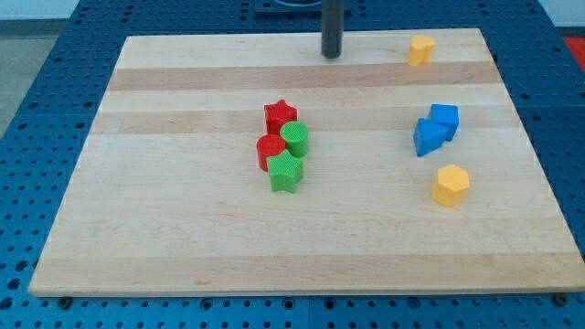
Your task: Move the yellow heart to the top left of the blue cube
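Your tip point(331, 56), a bare dark rod holding nothing, sits near the wooden board's point(183, 238) top edge, well left of the yellow heart point(420, 50); blue cube point(444, 119) lies below.

Rod upright at the view's top, centre-right

The dark rod comes down from the view's top edge, standing straight; my tip point(331, 56) sits near the board's far edge, just right of the middle; it touches no block; only the rod's lower part shows; the arm above it is cut off by the frame.
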